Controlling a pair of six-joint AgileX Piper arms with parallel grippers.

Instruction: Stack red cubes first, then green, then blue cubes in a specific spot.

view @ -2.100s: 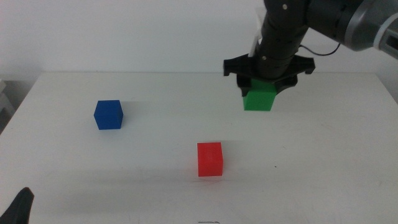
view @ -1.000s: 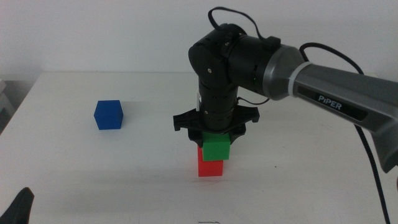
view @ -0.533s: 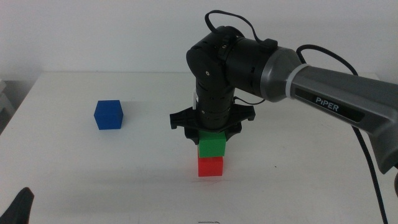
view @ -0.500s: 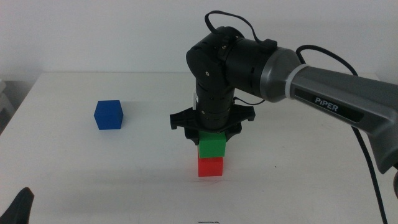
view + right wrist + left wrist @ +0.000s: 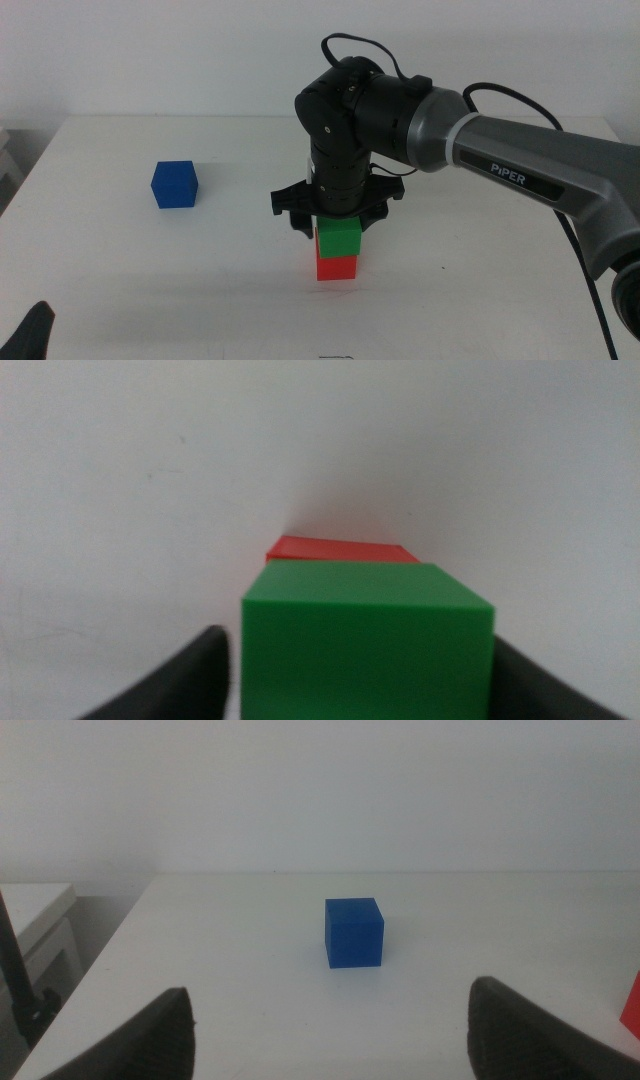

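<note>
The red cube [image 5: 337,267] sits on the white table, and the green cube [image 5: 339,237] rests on top of it. My right gripper [image 5: 337,216] reaches down from above and is opening around the green cube. In the right wrist view the green cube [image 5: 368,640] fills the space between the jaws of the right gripper [image 5: 365,665], with the red cube [image 5: 340,549] showing just beyond it. The blue cube [image 5: 175,184] stands alone at the left, and also shows in the left wrist view [image 5: 354,932]. My left gripper [image 5: 332,992] is open and empty, waiting at the near left corner [image 5: 35,335].
The white table [image 5: 480,280] ends at a far edge against the wall and at a left edge near a pale cabinet [image 5: 35,920]. The right arm's grey link [image 5: 540,180] crosses above the table's right half.
My right gripper carried the green cube from the far right to above the red cube and lowered it. The green cube now rests on the red cube.
</note>
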